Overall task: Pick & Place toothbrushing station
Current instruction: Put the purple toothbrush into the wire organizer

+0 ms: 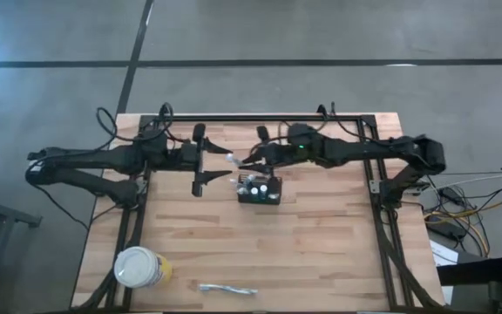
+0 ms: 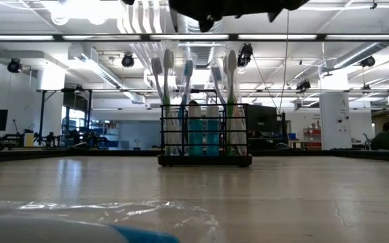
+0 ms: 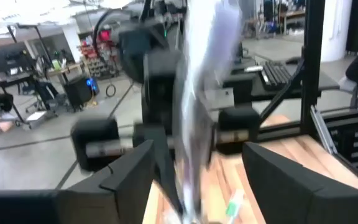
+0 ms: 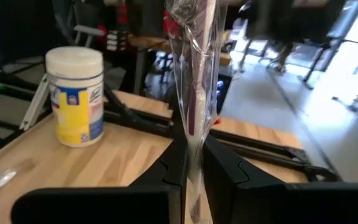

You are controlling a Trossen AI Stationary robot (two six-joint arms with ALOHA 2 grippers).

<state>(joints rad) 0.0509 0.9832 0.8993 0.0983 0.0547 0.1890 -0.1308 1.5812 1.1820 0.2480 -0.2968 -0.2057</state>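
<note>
The black mesh caddy (image 1: pixel 260 188) stands on its base mid-table, with several toothbrushes and two blue tubes upright in it; it also shows in the low view (image 2: pixel 204 135). My right gripper (image 1: pixel 249 162) hovers just beyond the caddy's far side, shut on a toothbrush in a clear plastic wrapper (image 4: pixel 194 93). My left gripper (image 1: pixel 216 162) faces it from the left, open. Its fingers stand on either side of the wrapper's free end (image 3: pixel 201 106); I cannot tell whether they touch it. My right gripper pinches the wrapped toothbrush between its two fingers (image 4: pixel 194 146), through the clear wrapper. The fingers come roughly level from the table's right. The packet sticks out ahead of them toward my left gripper, lifted clear of the table.
A round white tub with a yellow label (image 1: pixel 139 267) stands near the front left corner. Another clear-wrapped item (image 1: pixel 227 288) lies on the table by the near edge. Black frame rails run along the table's left, right and far sides.
</note>
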